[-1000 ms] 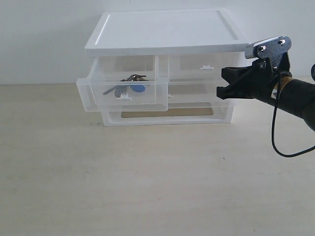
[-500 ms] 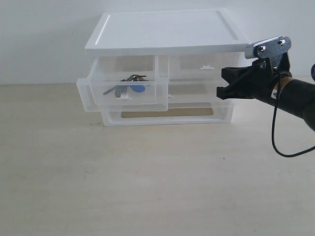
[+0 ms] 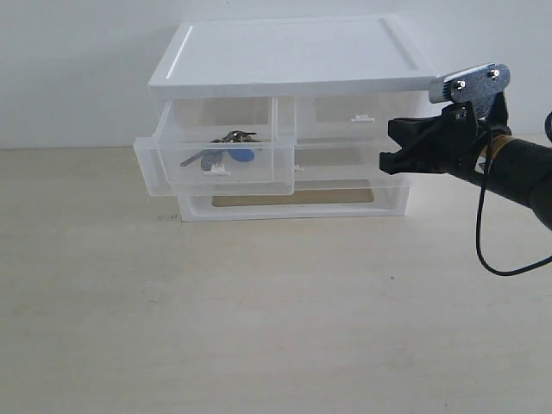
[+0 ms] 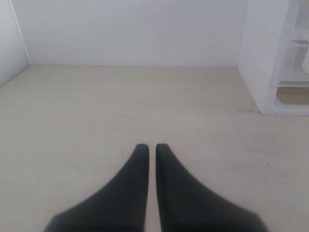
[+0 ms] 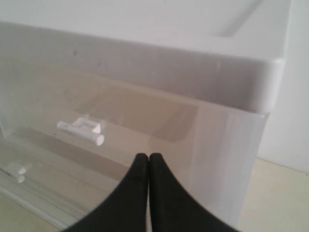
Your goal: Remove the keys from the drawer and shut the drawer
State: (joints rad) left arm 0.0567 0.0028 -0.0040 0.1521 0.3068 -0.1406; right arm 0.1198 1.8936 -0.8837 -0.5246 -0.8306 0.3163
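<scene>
The bare pale table (image 3: 259, 328) fills the foreground. The left gripper (image 4: 150, 146) is held well above it, fingers pressed together and holding nothing, well apart from the cabinet (image 4: 256, 58). Farther back, the right gripper (image 3: 386, 145) hovers at the cabinet's right end, its fingers (image 5: 140, 174) closed and empty, pointing at the right top drawer (image 3: 345, 116) near its white tab (image 5: 82, 129); contact is hard to judge. The drawer (image 3: 216, 177), left of the top pair, stands pulled out. The keys (image 3: 226, 151) lie inside it with their blue fob (image 3: 245, 156). Below sits the full-width drawer (image 3: 293, 203)
</scene>
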